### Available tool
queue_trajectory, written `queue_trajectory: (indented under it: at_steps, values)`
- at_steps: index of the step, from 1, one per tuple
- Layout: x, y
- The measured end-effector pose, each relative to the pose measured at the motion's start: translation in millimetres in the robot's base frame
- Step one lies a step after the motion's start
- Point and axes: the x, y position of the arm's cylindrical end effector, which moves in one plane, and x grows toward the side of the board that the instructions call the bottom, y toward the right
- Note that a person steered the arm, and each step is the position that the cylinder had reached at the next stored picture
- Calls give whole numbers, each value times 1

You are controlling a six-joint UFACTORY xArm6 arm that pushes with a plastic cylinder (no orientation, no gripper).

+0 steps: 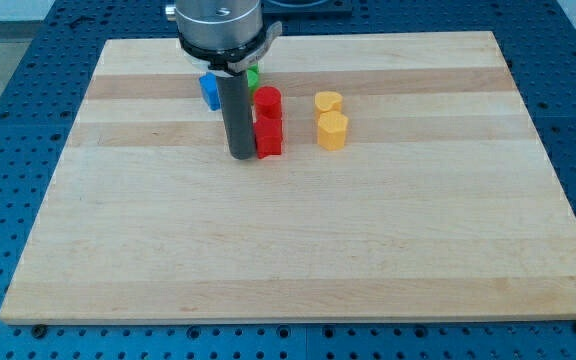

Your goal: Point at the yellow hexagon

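Near the view's top, left of centre, the tip (242,157) of the dark rod is seen resting on the tabletop (288,250), touching or just beside the left face of a red block (268,138). No gripper is fitted to this arm, so no released or clenched state can be reported; nothing is grasped.

Directly above that red block a second red block (267,100), rounder in outline, is placed, the two touching. Behind the rod, a blue block (209,90) is partly hidden toward the view's left, and a sliver of a green block (254,76) is visible; its shape cannot be made out.

To the view's right of the red pair, apart from them, two yellow blocks are standing one behind the other. The nearer one is judged to be the yellow hexagon (332,130); the farther yellow block (328,101) appears differently shaped.

The approach step is judged to be in hand: the hexagon has not been reached. For the next move, the tip would need to be carried rightward, routed below the red block so that it is not shoved into the target.

No containers are present.
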Motion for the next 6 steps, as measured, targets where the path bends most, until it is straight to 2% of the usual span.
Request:
queue_trajectory:
  at_steps: [1,3,5,6]
  values:
    - [0,4]
    - [46,13]
    - [34,62]
    - [13,73]
